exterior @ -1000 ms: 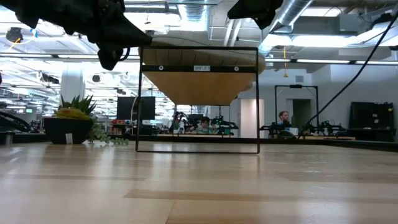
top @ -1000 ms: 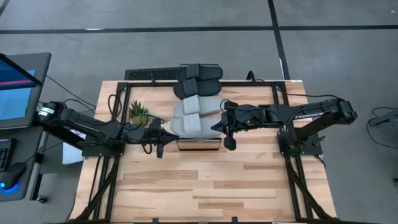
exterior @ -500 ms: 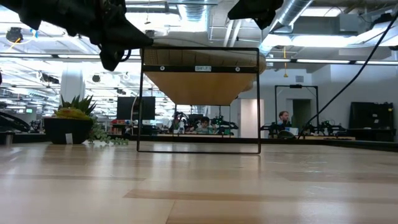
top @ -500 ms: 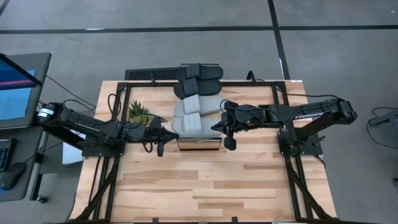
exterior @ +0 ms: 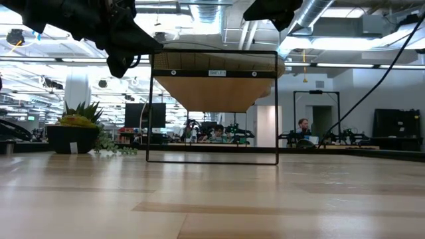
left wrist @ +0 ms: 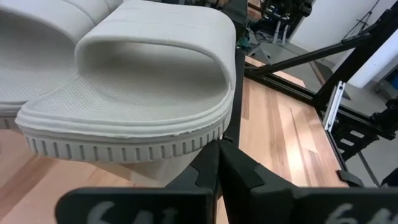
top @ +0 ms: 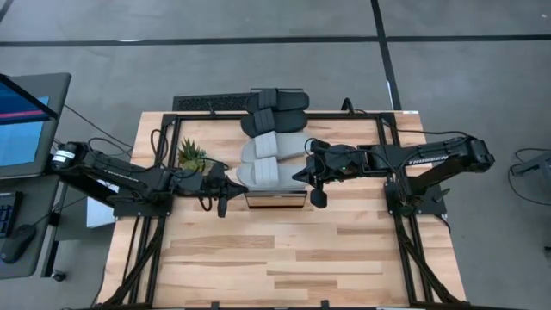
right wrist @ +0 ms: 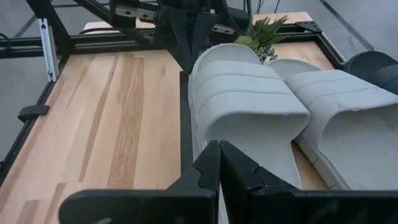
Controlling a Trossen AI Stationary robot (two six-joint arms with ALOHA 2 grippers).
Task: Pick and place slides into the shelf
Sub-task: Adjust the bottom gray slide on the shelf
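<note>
Nothing much has moved since a second ago, both arms sit in the same spots, one on each side of the shelf.

So the shelf is a long wooden board on a thin black metal frame, running away from the front of the table, and all four slides are lined up on it. Nearest the front is a pale slide, then a second pale slide right behind it and touching it, then a black slide, then another black slide at the far end, hanging past the table edge.

The left claw is just off the left side of that front pale slide, its fingers pressed together and holding nothing. In its wrist view the slide's toe end sits just beyond the fingertips.

The right claw mirrors it on the other side, fingers together too, tips right by the front pale slide, with the second pale slide next to that.

A little potted plant sits just behind the left claw, beside the shelf.
</note>
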